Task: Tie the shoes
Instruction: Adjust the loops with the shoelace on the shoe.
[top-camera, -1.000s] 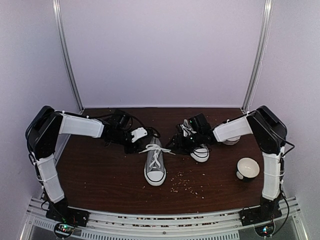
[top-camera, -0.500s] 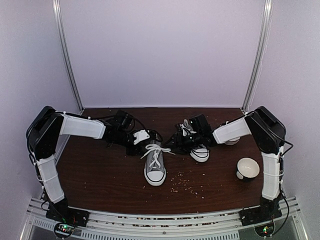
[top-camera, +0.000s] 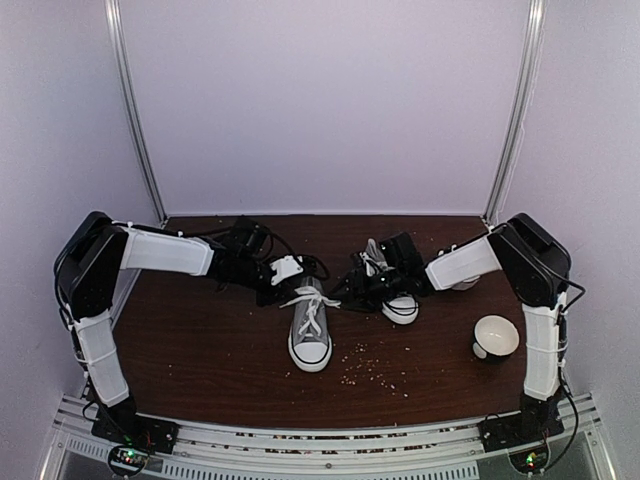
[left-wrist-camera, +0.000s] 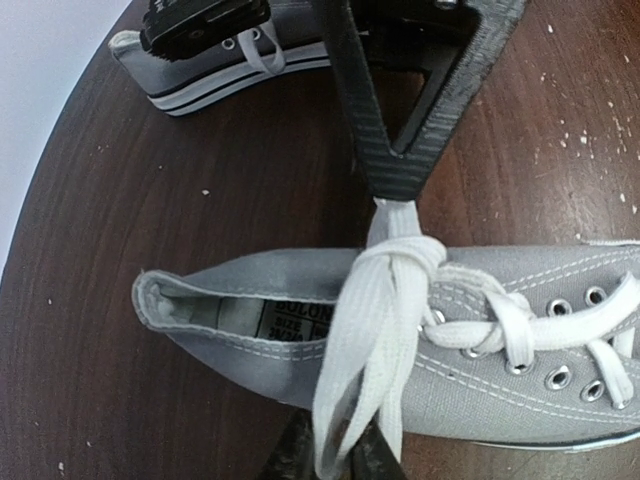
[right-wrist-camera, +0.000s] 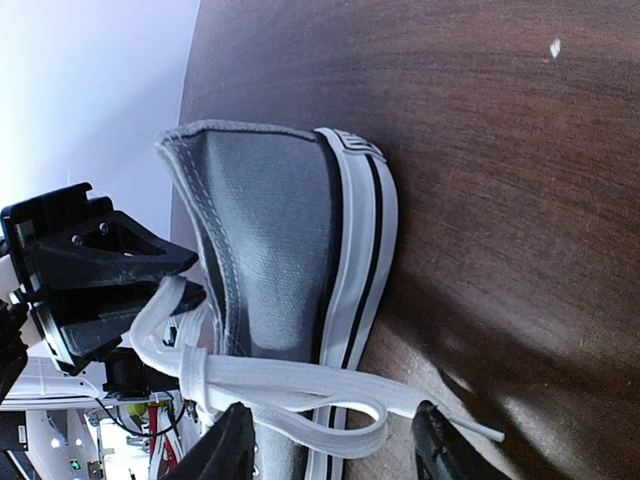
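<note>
Left shoe (top-camera: 310, 335) is showing a bow; left gripper (left-wrist-camera: 333, 458) is pinching its laces (left-wrist-camera: 370, 330), right gripper (right-wrist-camera: 332, 440) is gaping; right shoe (top-camera: 402, 306) is waiting.

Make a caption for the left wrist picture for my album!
The left gripper straddles the white laces of a grey sneaker on the dark wooden table.

Open table (top-camera: 200, 360) front-left; shoes (top-camera: 310, 340) mid-table, bowl (top-camera: 497, 335) front-right block passage.
</note>
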